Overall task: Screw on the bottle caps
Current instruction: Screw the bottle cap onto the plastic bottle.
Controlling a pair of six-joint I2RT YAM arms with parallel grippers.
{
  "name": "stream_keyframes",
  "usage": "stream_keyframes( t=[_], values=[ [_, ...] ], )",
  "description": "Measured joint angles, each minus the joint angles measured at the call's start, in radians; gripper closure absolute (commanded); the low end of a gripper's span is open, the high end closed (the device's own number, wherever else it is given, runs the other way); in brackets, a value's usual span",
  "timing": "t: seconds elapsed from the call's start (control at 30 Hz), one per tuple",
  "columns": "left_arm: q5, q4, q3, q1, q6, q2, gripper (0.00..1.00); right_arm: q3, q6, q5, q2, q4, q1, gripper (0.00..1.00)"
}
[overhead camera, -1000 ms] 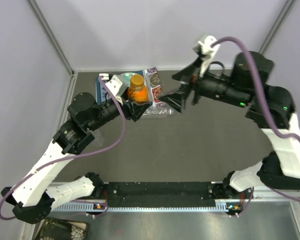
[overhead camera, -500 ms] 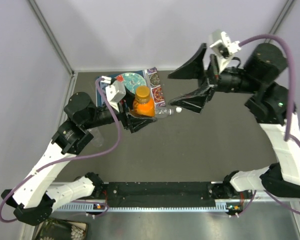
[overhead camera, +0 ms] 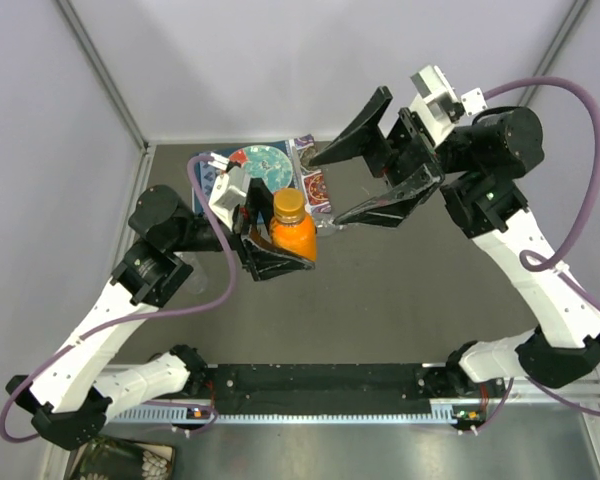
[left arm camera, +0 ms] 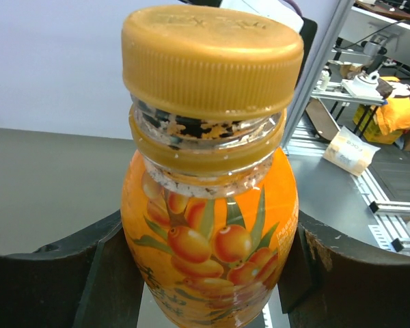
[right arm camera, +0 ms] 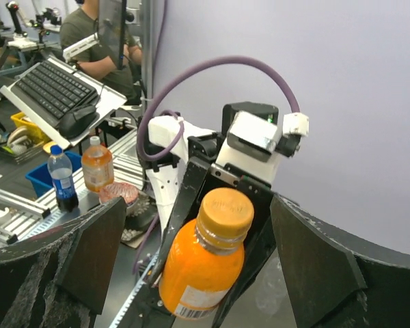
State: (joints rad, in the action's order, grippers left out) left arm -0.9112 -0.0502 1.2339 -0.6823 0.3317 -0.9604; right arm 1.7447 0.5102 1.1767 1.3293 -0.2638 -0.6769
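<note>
Holding the orange bottle (overhead camera: 296, 240) by its body above the desk (overhead camera: 400, 300), the left gripper (overhead camera: 277, 256) leaves the amber cap (overhead camera: 289, 205) exposed. That is probably so the right gripper (overhead camera: 365, 187), wide open at the bottle's two o'clock, can tighten it.

A robotics lab is shown. A dark tabletop (overhead camera: 380, 310) is enclosed by pale panels (overhead camera: 280, 60) on metal posts, and an aluminium rail (overhead camera: 320, 411) is fixed along its near edge. Beyond the enclosure, a keyboard (right arm camera: 55, 85) and mouse (right arm camera: 78, 121) are set on a stand, a person (right arm camera: 89, 31) is seen among other rigs, and benches of aluminium profile (left arm camera: 389, 198) are cluttered with parts.
</note>
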Motion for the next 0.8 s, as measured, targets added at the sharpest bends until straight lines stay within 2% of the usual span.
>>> stream_keyframes(
  t=[0.1, 0.3, 0.5, 0.63, 0.8],
  values=[
    [-0.024, 0.014, -0.002, 0.000, 0.016, 0.000, 1.00, 0.036, 0.055, 0.022, 0.039, -0.080, -0.014, 0.13],
    [-0.047, 0.042, -0.011, 0.000, 0.033, 0.000, 1.00, 0.155, -0.021, 0.023, 0.135, 0.053, -0.080, 0.14],
    [-0.056, 0.048, -0.012, 0.000, 0.035, 0.000, 1.00, 0.169, -0.012, 0.023, 0.180, 0.069, -0.085, 0.18],
    [-0.061, 0.050, -0.014, 0.000, 0.037, 0.000, 1.00, 0.169, 0.020, 0.027, 0.197, 0.047, -0.086, 0.26],
    [-0.060, 0.050, -0.016, 0.000, 0.037, 0.000, 1.00, 0.166, 0.095, 0.047, 0.207, -0.037, -0.087, 0.29]
  ],
)
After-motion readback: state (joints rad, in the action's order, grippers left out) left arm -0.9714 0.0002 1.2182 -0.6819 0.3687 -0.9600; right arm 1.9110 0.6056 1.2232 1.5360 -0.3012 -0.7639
